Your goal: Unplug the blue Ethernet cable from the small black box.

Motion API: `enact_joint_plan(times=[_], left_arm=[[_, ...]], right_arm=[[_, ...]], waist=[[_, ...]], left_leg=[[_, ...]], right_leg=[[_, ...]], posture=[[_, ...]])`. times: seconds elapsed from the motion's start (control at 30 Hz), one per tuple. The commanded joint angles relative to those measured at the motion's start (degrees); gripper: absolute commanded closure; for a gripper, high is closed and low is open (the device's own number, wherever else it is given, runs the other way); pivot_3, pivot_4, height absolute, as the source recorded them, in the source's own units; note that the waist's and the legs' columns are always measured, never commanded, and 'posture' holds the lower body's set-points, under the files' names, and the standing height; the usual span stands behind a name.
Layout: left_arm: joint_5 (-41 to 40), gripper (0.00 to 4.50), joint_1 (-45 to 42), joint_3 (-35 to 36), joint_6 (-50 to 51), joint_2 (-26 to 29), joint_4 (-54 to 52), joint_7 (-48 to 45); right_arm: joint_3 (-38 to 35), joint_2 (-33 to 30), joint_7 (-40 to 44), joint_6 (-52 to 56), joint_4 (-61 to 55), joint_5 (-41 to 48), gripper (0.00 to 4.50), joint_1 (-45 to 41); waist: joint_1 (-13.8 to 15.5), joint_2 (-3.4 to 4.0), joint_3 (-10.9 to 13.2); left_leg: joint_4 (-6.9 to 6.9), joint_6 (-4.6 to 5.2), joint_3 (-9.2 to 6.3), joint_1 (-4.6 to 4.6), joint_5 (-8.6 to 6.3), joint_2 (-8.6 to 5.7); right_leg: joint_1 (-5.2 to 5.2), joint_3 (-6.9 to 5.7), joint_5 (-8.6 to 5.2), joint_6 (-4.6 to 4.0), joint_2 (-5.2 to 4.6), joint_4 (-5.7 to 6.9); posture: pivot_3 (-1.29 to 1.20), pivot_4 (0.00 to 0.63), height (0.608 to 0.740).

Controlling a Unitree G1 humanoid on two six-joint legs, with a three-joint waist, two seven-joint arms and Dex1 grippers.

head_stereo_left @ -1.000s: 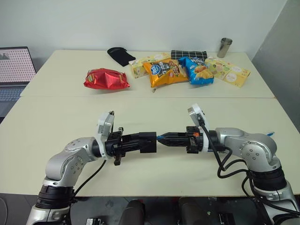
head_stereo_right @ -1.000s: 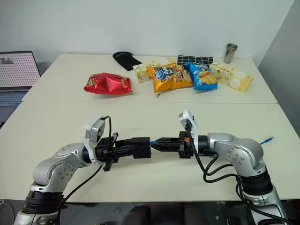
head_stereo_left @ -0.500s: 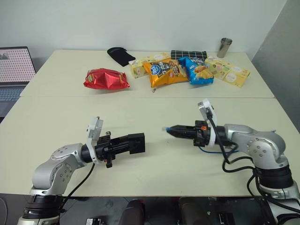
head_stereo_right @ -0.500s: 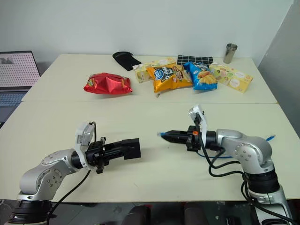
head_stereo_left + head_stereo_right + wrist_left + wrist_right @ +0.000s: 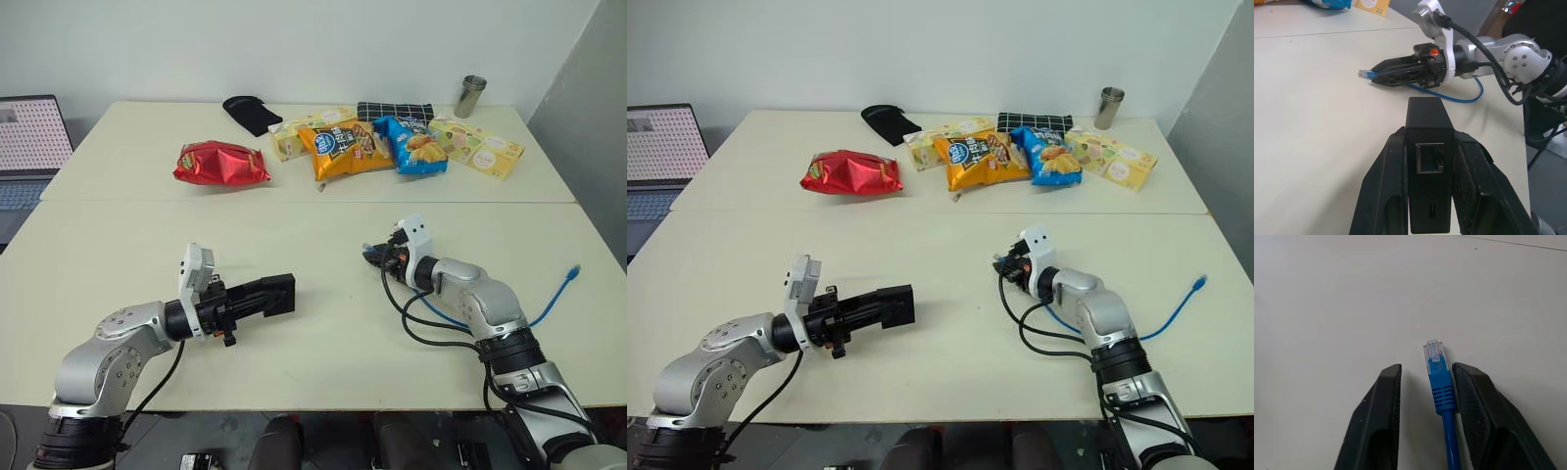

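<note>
- The left end effector (image 5: 1430, 161) is clamped on the small black box (image 5: 1427, 147), one finger on each side, its port facing away from the wrist.
- The left arm lies bent and low, forearm pointing toward the right arm.
- The right end effector (image 5: 1422, 396) is parted; the blue Ethernet cable (image 5: 1442, 391) lies between its fingers, against one finger (image 5: 1484, 421).

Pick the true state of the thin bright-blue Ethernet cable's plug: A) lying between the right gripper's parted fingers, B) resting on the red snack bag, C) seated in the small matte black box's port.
A: the blue Ethernet cable's plug lies between the right gripper's parted fingers; the black box's port gapes empty.
</note>
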Motion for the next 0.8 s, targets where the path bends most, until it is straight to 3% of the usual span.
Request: enact_joint_plan(times=[0.03, 0.2, 0.3, 0.5, 0.77, 0.8], left_arm=[[2.4, 3.71, 0.2, 2.3, -2.5, -0.8, -1.9, 4.7], [8.3, 3.71, -0.9, 4.3, -10.8, -3.9, 3.0, 10.7], [14.9, 3.71, -1.6, 4.7, -20.9, -6.4, 8.8, 14.3], [25.2, 3.71, -7.3, 7.3, -39.7, -12.4, 25.5, 27.1], [27.4, 3.71, -13.3, 8.0, -48.7, -15.2, 42.8, 31.9], [27.3, 3.36, -13.2, 7.9, -48.7, -15.3, 43.6, 31.5]], right_arm=[[-1.2, -4.8, 5.4, 0.1, -5.8, -0.1, 1.80, 1.2], [-0.3, -12.1, 17.5, -2.6, -17.3, 2.8, 0.62, 2.4], [2.0, -14.4, 21.6, -1.7, -23.7, 3.1, 0.62, 1.1], [6.6, -8.4, 19.4, 1.6, -25.9, 2.1, 0.62, -4.9], [9.6, -4.9, 19.6, 2.1, -23.6, 0.1, 0.62, -8.5], [9.7, -4.7, 19.6, 2.2, -23.7, -0.1, 0.57, -8.4]], waist=[[0.1, 0.00, 0.0], [0.0, 0.04, 0.0], [-0.4, 0.00, 0.0], [-0.1, 0.01, 0.0], [0.3, -0.08, -0.1], [0.3, -0.08, -0.1]], left_leg=[[0.00, 0.00, -0.01, -0.02, 0.00, 0.00], [0.00, 0.01, 0.06, -0.06, -0.01, -0.02], [-0.03, 0.01, 0.07, -0.01, -0.01, -0.04], [0.02, 0.00, -0.06, 0.05, 0.00, -0.01], [0.08, -0.02, -0.10, -0.11, 0.01, -0.10], [0.09, -0.01, -0.10, -0.10, 0.01, -0.12]], right_leg=[[0.00, 0.00, 0.00, 0.00, 0.00, -0.02], [-0.03, 0.02, 0.00, 0.02, -0.04, -0.07], [-0.03, 0.01, 0.01, 0.01, -0.03, -0.07], [0.00, -0.07, 0.02, -0.01, 0.03, 0.02], [0.01, -0.16, 0.05, 0.05, -0.13, -0.06], [0.01, -0.16, 0.05, 0.06, -0.14, -0.05]], posture=[[0.00, 0.150, 0.740], [0.00, 0.150, 0.740], [0.00, 0.150, 0.740], [0.00, 0.150, 0.740], [0.00, 0.150, 0.740], [0.00, 0.150, 0.740]])
